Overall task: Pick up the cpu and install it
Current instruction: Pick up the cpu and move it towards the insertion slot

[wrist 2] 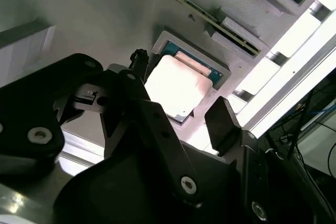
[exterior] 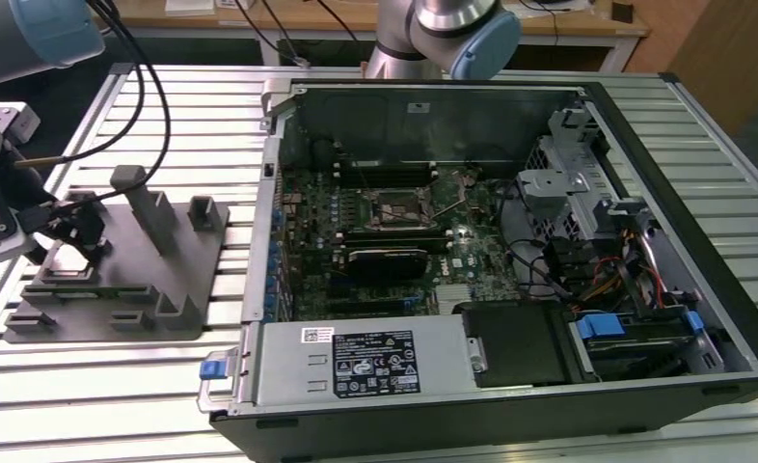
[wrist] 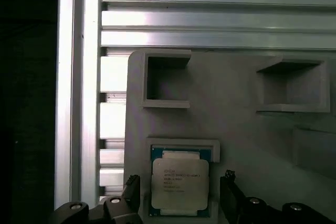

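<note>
At the exterior view's left, your arm's gripper (exterior: 81,230) is hanging over the grey plastic holder block (exterior: 160,285) — a matt slab with upright posts and square pockets, lying on the ribbed aluminium table (exterior: 121,395). In both wrist views its black fingers (wrist: 131,190) are standing spread apart on either side of the cpu (wrist: 180,186), gripping nothing. In the first wrist view a gap is showing on each side. The cpu is lying flat in a shallow framed recess of the block — a square chip with a pale silvery plate, a thin green rim and several lines of small dark print. Toward the exterior view's right, you are looking into the open-sided black computer case (exterior: 508,410), where the green motherboard (exterior: 475,256) is carrying a black-framed square socket (exterior: 398,207). A white label (exterior: 375,364) with black print is sitting on the bare-metal power supply (exterior: 289,371) at the end nearest the exterior camera.
</note>
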Robot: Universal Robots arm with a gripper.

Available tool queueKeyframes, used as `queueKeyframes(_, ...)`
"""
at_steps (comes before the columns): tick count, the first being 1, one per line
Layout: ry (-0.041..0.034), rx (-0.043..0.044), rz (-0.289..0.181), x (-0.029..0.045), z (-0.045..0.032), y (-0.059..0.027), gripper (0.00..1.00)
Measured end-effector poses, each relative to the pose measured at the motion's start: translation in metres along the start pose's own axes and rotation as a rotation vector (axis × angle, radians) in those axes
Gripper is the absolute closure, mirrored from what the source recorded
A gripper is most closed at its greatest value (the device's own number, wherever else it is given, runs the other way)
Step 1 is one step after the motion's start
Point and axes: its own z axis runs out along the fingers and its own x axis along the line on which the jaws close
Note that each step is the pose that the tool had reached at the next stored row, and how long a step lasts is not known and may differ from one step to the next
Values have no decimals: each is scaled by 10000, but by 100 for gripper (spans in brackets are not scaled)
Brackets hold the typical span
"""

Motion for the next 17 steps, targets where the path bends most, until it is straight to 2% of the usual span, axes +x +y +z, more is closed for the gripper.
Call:
queueKeyframes(6,3,-4,-89,7,53,6,29)
queueKeyframes(17,4,-3,-89,18,85,5,29)
